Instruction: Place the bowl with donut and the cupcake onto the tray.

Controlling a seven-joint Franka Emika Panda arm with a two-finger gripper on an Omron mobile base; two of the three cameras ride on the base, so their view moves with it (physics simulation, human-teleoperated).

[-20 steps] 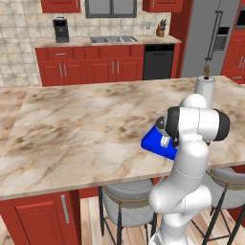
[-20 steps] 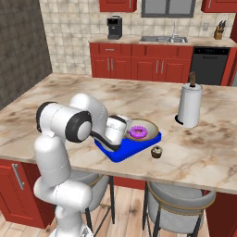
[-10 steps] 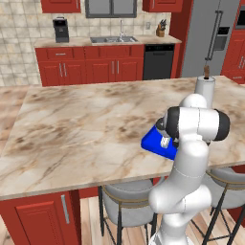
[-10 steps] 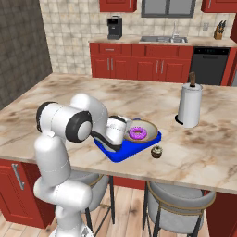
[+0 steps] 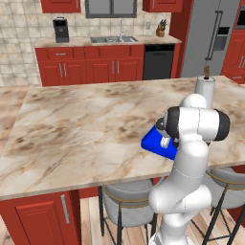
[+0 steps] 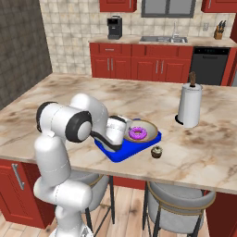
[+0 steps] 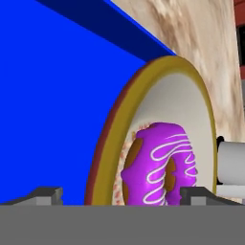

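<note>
The blue tray (image 6: 121, 152) lies near the counter's front edge. On its right part rests the tan bowl (image 6: 149, 129) with the purple-frosted donut (image 6: 137, 134) inside. My gripper (image 6: 126, 134) hovers low over the tray at the bowl's left rim. In the hand view the bowl (image 7: 191, 100) and the donut (image 7: 160, 165) are close up over the tray (image 7: 57, 95). The gripper (image 7: 122, 196) is open, its fingertips (image 7: 45, 195) wide apart, gripping nothing. The small brown cupcake (image 6: 157, 152) stands on the counter just right of the tray, off it.
A paper towel roll (image 6: 190, 105) stands upright behind and right of the tray, also visible as the roll (image 5: 205, 88) past my arm. The tray's left corner (image 5: 155, 143) pokes out from behind my arm. Grey stools (image 6: 178, 199) sit under the counter's front edge.
Arm, tray, bowl and cupcake stay where they were. The jaws have spread apart, and the bowl now rests free on the tray.
</note>
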